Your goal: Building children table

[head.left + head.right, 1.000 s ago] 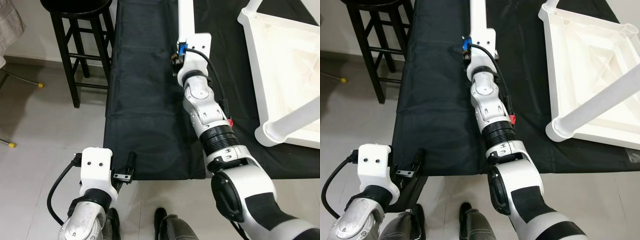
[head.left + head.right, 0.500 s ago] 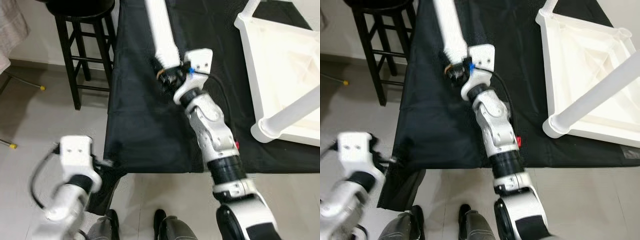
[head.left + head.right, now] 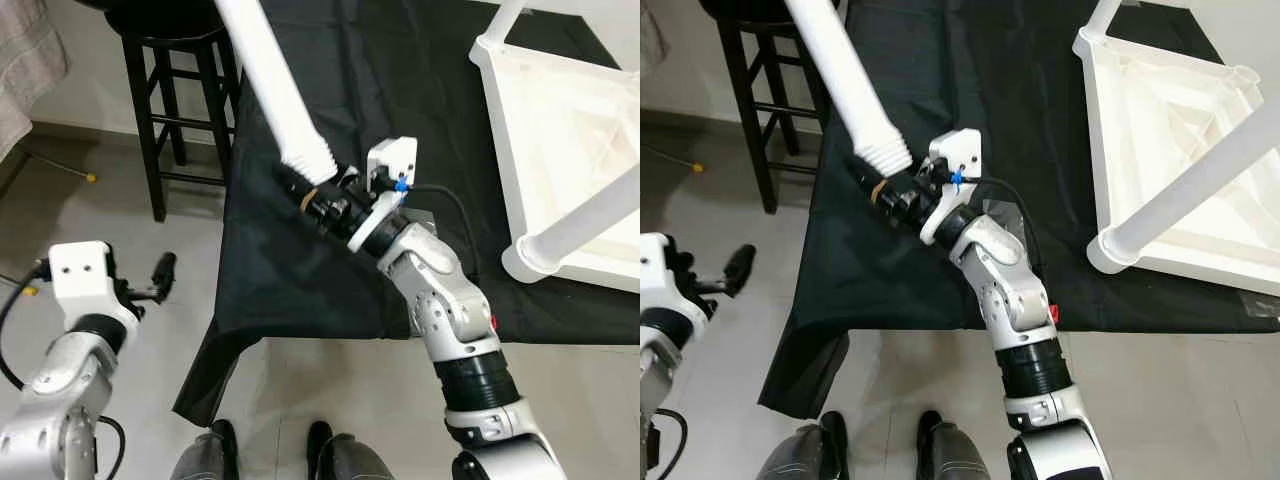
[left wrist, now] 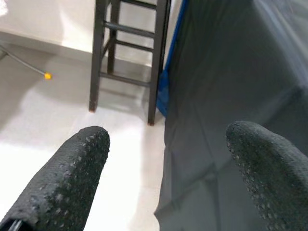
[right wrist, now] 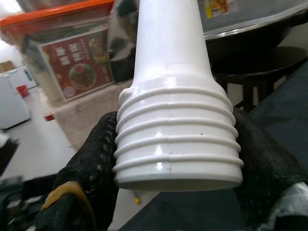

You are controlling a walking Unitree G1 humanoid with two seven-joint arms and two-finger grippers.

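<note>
White ribbed plastic table leg [image 5: 177, 96] clamped between pebbled black fingers [image 5: 91, 168].

You get even, bright indoor light from overhead; shadows under the black wooden stool [image 3: 175, 90] fall soft on the pale tiled floor [image 3: 90, 210]. Head views are sharp, no motion blur. The upturned white plastic tabletop [image 3: 1170, 140] runs near overexposed. In your right wrist view the ribbed white plastic leg [image 5: 175, 120] shows glare streaks; background soft. Left wrist fingertips [image 4: 62, 178] are sharp.
</note>
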